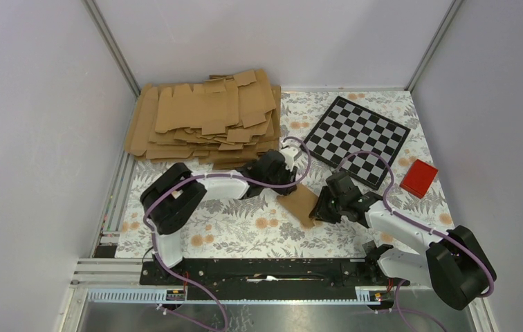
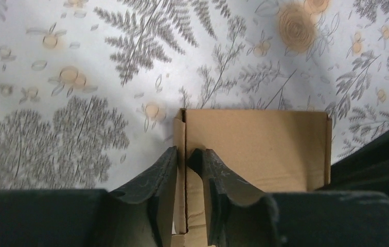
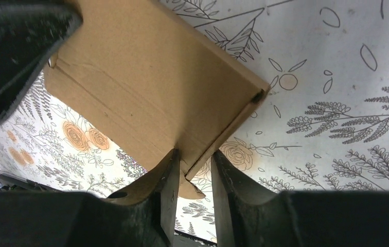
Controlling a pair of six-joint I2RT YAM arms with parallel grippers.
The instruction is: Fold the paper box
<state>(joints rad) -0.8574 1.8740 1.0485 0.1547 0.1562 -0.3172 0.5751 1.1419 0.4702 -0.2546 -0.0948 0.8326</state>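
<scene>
left pincer (image 2: 186, 154) and right pincer (image 3: 195, 157) face each other, both pinched narrow.

Pale lilac-grey panels box the spot in: a back wall (image 1: 265, 34) at 12 o'clock, a left wall (image 1: 30, 104) at 9 and a right wall (image 1: 501, 83) at 3. Slim aluminium posts (image 1: 111, 45) stand in the far corners, at 11 and 1. The table (image 1: 245, 228) wears a white cloth printed with grey ferns and orange blooms. At 6 o'clock a black rail (image 1: 265, 266) crosses its near edge, with brushed metal (image 1: 279, 315) below. The light is soft and even, the shadows faint
</scene>
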